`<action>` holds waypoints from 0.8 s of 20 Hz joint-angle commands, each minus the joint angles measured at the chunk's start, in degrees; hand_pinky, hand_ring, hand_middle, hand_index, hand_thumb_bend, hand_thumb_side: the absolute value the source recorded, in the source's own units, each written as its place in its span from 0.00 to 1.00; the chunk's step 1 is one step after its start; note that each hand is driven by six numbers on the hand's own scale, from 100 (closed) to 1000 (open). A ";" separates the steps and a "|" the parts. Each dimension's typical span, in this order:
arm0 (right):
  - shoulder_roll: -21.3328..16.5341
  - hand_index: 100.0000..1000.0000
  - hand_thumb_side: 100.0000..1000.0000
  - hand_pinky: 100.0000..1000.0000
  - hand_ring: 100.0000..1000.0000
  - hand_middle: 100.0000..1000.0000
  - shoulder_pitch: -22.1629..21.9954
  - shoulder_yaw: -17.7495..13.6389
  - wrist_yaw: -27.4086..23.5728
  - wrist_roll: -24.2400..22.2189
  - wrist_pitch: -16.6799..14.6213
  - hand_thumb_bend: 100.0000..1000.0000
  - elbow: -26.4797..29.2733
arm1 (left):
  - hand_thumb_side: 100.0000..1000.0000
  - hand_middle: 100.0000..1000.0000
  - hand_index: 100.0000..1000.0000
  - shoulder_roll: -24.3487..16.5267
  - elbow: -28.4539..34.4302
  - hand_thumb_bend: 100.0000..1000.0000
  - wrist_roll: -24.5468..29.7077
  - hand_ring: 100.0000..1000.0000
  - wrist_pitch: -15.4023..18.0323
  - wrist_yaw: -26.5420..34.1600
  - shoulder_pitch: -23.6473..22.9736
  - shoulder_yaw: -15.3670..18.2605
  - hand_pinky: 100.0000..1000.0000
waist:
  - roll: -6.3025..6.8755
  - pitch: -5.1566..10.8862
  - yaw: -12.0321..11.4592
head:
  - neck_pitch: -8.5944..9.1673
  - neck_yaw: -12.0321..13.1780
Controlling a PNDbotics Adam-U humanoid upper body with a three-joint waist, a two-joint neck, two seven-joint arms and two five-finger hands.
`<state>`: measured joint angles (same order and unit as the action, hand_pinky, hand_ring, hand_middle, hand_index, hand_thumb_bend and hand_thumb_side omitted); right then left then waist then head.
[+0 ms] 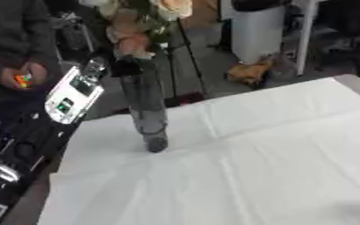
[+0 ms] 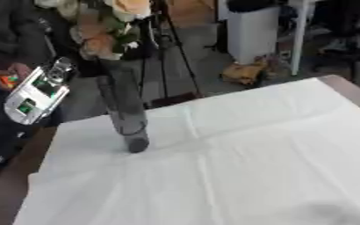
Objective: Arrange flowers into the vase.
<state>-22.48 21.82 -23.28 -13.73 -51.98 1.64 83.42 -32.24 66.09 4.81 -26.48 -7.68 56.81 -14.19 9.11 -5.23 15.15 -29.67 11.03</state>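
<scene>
Near the table's (image 1: 275, 145) far left corner stands the tall glass vase (image 1: 146, 110), its long axis tilted, flowers (image 1: 141, 26) already in its mouth. The left hand is at the top of the vase; the right hand appears in neither view, so its state and nearness cannot be told.

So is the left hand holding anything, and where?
Cannot tell: the left hand is at the top of the vase, under the flowers, but any hold is blurred.

Cream and pink flowers (image 1: 149, 19), grey vase (image 1: 146, 107), white tablecloth (image 1: 252, 167).
</scene>
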 commanded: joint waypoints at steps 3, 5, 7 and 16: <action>-1.46 0.78 0.71 0.45 0.56 0.54 0.62 -0.19 0.01 0.01 0.03 0.80 1.06 | 0.49 0.63 0.69 -1.39 -0.20 0.26 0.80 0.66 -0.05 -0.89 1.25 1.26 0.84 | -0.08 0.10 -0.09 | 0.18 0.02; -1.46 0.78 0.71 0.45 0.56 0.54 0.67 -0.21 0.02 0.01 -0.01 0.80 1.02 | 0.62 0.63 0.74 -1.29 -0.70 0.44 0.81 0.66 -0.40 -0.74 1.15 1.45 0.84 | -0.12 0.02 -0.11 | 0.20 -0.01; -1.48 0.78 0.71 0.45 0.56 0.54 0.71 -0.22 0.02 0.01 -0.09 0.80 0.95 | 0.71 0.64 0.75 -1.16 -1.27 0.57 0.45 0.66 -0.71 -0.18 1.02 1.66 0.84 | -0.16 -0.06 -0.14 | 0.19 -0.02; -1.50 0.78 0.71 0.45 0.56 0.54 0.76 -0.23 0.07 0.01 -0.29 0.80 0.76 | 0.86 0.64 0.79 -0.94 -2.05 0.88 -0.85 0.67 -0.82 1.50 0.79 1.77 0.84 | -0.19 -0.26 -0.21 | 0.25 -0.06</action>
<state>-22.48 21.83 -23.28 -13.71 -51.92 1.52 83.39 -32.09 63.56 4.29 -27.36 -6.50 56.64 -13.44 9.11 -5.30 15.11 -29.67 11.01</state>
